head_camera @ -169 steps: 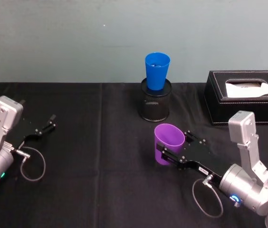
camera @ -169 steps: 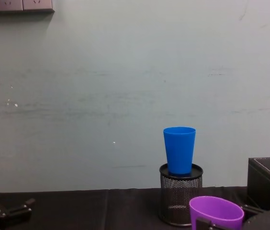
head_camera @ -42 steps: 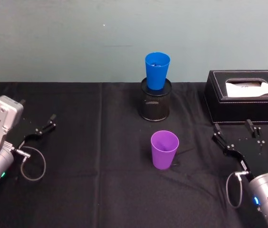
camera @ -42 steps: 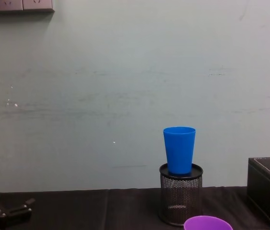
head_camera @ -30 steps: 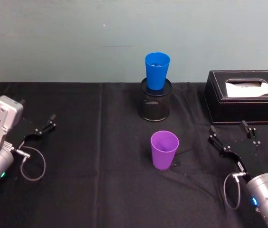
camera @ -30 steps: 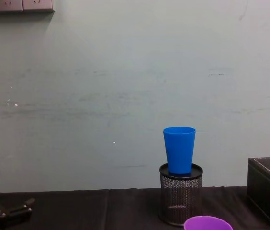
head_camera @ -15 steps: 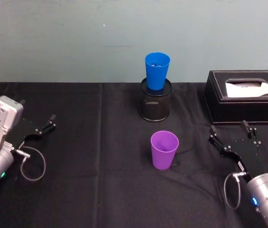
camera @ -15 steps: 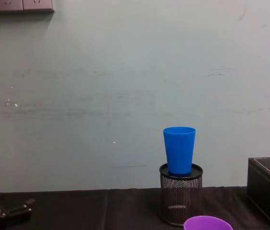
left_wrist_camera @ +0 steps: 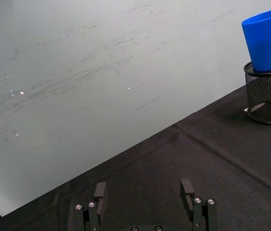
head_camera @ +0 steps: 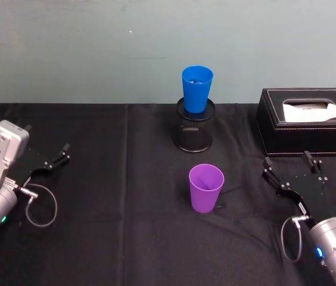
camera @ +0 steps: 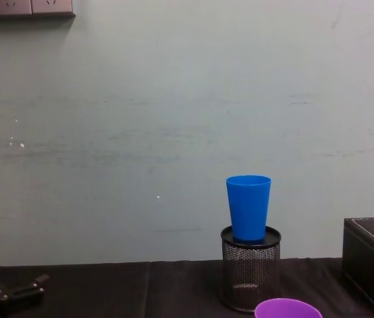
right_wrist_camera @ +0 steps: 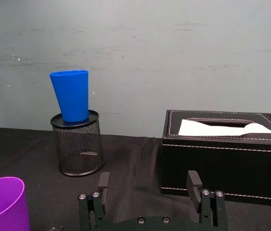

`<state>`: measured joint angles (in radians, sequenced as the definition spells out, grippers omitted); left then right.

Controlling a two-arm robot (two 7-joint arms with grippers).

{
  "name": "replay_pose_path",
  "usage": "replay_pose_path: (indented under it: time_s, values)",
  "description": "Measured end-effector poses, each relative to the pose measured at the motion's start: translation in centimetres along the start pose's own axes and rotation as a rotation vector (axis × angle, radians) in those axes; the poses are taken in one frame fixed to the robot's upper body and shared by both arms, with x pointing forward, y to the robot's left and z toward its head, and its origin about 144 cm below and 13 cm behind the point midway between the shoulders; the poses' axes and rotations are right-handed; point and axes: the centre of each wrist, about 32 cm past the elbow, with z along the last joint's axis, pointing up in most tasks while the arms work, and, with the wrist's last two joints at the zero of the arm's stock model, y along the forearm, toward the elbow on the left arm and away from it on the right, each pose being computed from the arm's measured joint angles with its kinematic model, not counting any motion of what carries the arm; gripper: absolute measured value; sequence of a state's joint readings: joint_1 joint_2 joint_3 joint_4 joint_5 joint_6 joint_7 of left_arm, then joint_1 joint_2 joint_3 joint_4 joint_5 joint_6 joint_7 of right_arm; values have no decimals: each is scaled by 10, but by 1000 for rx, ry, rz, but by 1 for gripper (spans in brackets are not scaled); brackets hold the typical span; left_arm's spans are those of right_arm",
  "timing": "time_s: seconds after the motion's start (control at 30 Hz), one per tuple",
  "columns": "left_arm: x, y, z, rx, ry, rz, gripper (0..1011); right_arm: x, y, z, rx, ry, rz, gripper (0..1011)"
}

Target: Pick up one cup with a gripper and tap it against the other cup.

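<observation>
While the right gripper (head_camera: 292, 171) is sitting wide open at lower right, a careless approach risks toppling the purple cup (head_camera: 206, 187) or blue cup (head_camera: 196, 88).

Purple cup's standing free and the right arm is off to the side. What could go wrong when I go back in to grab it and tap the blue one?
1. The blue cup sits perched on the mesh pen holder; a firm tap could tip it off.
2. The purple cup stands upright and unheld; the open right tool, closing off-centre, may knock it over.
3. The tissue box lies close behind the right tool, so a wide swing could clip it.
</observation>
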<state>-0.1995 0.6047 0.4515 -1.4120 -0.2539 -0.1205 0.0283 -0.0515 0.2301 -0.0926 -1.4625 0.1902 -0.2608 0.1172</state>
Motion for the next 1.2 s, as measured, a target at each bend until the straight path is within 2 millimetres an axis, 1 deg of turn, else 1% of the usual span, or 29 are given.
replay_pose_path:
  time_s: [1.2]
  values:
    - [0,0,0,0,0,0,1000,0,0,0,0,0,0,1000]
